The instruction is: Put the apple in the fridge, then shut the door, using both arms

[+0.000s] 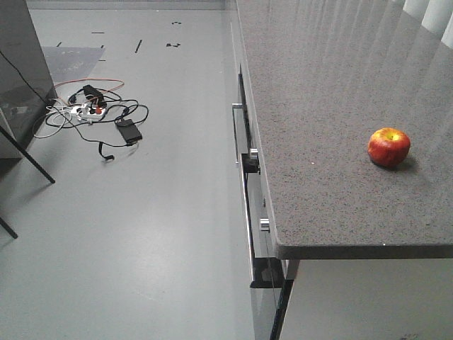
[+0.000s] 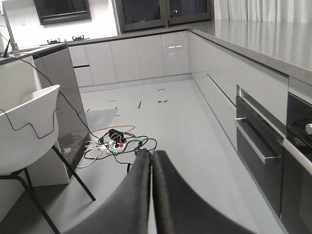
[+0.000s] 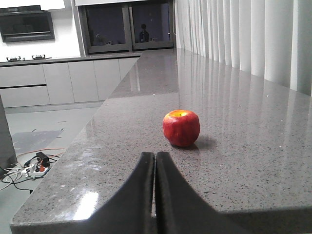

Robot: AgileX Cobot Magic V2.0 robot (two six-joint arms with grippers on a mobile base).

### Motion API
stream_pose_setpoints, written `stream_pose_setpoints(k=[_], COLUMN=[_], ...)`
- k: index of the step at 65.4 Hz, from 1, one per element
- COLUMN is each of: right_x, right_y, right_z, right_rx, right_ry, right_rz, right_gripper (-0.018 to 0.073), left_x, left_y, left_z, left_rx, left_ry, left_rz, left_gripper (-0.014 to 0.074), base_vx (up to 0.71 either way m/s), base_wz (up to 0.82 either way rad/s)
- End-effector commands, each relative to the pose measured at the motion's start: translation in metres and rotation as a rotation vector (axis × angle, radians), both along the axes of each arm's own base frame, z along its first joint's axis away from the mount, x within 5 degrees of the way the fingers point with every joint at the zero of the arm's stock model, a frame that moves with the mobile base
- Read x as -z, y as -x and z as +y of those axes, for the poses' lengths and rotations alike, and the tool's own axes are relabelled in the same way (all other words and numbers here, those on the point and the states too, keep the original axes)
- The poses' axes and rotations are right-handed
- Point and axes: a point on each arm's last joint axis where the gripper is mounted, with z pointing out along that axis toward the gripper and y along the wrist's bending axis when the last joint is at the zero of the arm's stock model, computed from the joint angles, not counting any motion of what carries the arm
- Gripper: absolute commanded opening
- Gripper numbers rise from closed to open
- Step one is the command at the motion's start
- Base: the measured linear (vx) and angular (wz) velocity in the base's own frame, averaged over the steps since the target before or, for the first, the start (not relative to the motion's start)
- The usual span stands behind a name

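Right jaws: pressed together, nothing between them, low over the near edge of the surface (image 3: 253, 165).
Left jaws: together and empty too, out over the floor (image 2: 165, 122) to the left of the surface, looking down the aisle.
Apple (image 3: 181, 127): it stands on the surface, stem hollow up, well apart from both pairs of jaws.
Bearing: the apple lies straight ahead of the right jaws and a little to their right.
Axis: it is round, so we see no long axis, and a grip from any side looks equally good.
Nearer arm: the right, we judge. The left wrist view shows no apple at all.
Next move: we think the right jaws must part before they reach forward.
Edges: the apple sits well in from the near edge and from the left edge, where the surface drops to the floor.
Room: bare surface lies all round the apple. Curtains (image 3: 253, 39) stand far off along the right side.
Fridge: a dark grey panel (image 1: 21, 71) at the far left may belong to it, but we cannot tell. We see no clear fridge door.
Floor: cables (image 1: 92, 110) lie far left in the aisle, and a white chair (image 2: 29, 122) stands near the left jaws.
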Motion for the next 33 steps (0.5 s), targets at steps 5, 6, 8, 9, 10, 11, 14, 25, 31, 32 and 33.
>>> stream_pose_setpoints(k=[5, 6, 8, 9, 10, 11, 14, 25, 31, 32, 33], right_x=[-0.0063, -0.0063, -0.0063, -0.0063, -0.0063, -0.0063, -0.0063, -0.0063, -0.0063, -0.0063, -0.0063], right_y=[0.0014, 0.0014, 0.0014, 0.0014, 0.0014, 0.0014, 0.0014, 0.0014, 0.0014, 0.0014, 0.0014], right_z=[0.0, 0.0, 0.0, 0.0, 0.0, 0.0, 0.0, 0.0, 0.0, 0.0, 0.0], right_rx=[0.0, 0.0, 0.0, 0.0, 0.0, 0.0, 0.0, 0.0, 0.0, 0.0, 0.0], right_ry=[0.011, 0.011, 0.011, 0.011, 0.011, 0.011, 0.011, 0.011, 0.011, 0.011, 0.011], right_rz=[-0.082, -0.082, -0.082, -0.082, -0.082, -0.082, -0.082, -0.082, -0.082, -0.082, -0.082], right_gripper=[-0.0003, -0.0003, -0.0003, -0.0003, -0.0003, -0.0003, -0.0003, -0.0003, -0.0003, -0.0003, -0.0003], left_x=[-0.0122, -0.0122, -0.0122, -0.0122, -0.0122, -0.0122, -0.0122, -0.0122, -0.0122, -0.0122, -0.0122], left_y=[0.0019, 0.0019, 0.0019, 0.0019, 0.0019, 0.0019, 0.0019, 0.0019, 0.0019, 0.0019, 0.0019], left_z=[-0.0025, -0.0025, -0.0025, -0.0025, -0.0025, -0.0025, -0.0025, -0.0025, -0.0025, -0.0025, -0.0025], left_rx=[0.028, 0.028, 0.028, 0.028, 0.028, 0.028, 0.028, 0.028, 0.028, 0.028, 0.028], left_ry=[0.001, 0.001, 0.001, 0.001, 0.001, 0.001, 0.001, 0.001, 0.001, 0.001, 0.001], left_rz=[-0.091, -0.091, -0.091, -0.091, -0.091, -0.091, -0.091, -0.091, -0.091, -0.091, -0.091], left_gripper=[-0.0007, -0.0007, -0.0007, -0.0007, -0.0007, -0.0007, -0.0007, -0.0007, -0.0007, -0.0007, -0.0007], base_vx=[0.0, 0.0, 0.0, 0.0, 0.0, 0.0, 0.0, 0.0, 0.0, 0.0, 0.0], base_wz=[0.0, 0.0, 0.0, 0.0, 0.0, 0.0, 0.0, 0.0, 0.0, 0.0, 0.0])
